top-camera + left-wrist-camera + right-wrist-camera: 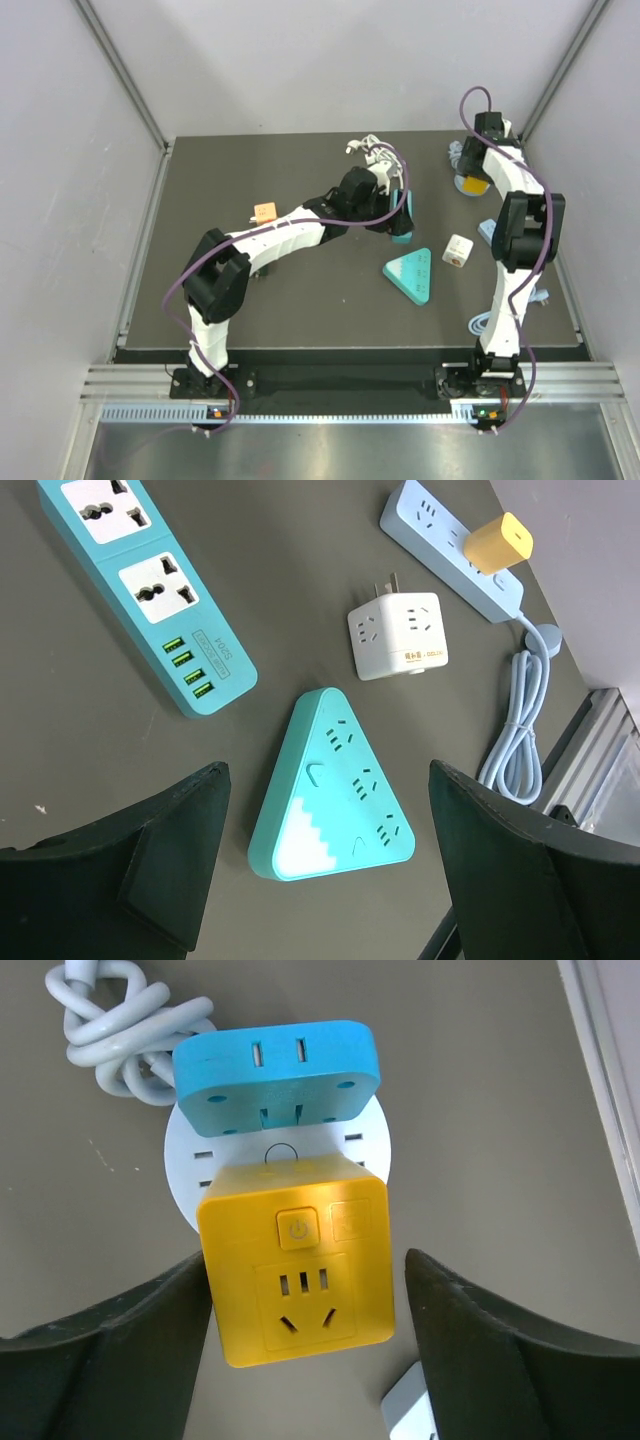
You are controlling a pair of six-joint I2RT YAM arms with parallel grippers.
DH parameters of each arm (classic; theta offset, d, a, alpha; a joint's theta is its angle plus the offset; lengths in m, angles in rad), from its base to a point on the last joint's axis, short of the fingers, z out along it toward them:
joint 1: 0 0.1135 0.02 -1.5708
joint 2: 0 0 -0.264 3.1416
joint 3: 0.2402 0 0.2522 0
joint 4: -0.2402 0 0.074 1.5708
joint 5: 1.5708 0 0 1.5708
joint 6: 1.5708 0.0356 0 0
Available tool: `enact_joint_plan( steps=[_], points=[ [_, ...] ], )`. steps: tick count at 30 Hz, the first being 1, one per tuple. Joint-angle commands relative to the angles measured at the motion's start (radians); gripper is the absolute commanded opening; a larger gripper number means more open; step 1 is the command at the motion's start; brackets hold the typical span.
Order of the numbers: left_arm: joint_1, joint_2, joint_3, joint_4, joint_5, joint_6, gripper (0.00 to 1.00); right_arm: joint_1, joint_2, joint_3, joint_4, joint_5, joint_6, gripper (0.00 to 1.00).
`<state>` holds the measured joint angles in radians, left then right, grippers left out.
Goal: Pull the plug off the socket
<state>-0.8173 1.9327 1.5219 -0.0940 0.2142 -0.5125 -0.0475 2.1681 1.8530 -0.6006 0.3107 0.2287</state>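
Observation:
A yellow cube plug [295,1270] with a power button sits plugged into a round white socket [182,1175], beside a blue adapter [275,1075] plugged into the same socket. My right gripper [305,1345] is open and straddles the yellow cube; the left finger is close against it and the right finger stands a little apart. In the top view this is at the far right [473,186], under the right gripper [478,165]. My left gripper [330,880] is open and empty, hovering above a teal power strip, behind a teal triangular socket [335,785].
The teal power strip [150,585] and a white cube adapter [395,635] lie mid-table; a light blue strip [440,530] holding a small yellow plug [498,542], with its coiled cable [520,730], lies at the right, toward the front. An orange block [264,211] lies left. White cable [110,1030] is knotted behind the round socket.

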Motion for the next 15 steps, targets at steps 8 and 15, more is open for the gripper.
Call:
enact_joint_plan(
  steps=[8,15],
  points=[
    [0.007,-0.012,0.081,-0.007,-0.028,0.055,0.83,0.070,-0.050,0.034,-0.034,-0.010,0.058,0.25],
    [0.015,0.040,0.129,0.013,-0.056,0.081,0.83,0.146,-0.134,-0.050,-0.113,-0.018,0.201,0.18]
  ],
)
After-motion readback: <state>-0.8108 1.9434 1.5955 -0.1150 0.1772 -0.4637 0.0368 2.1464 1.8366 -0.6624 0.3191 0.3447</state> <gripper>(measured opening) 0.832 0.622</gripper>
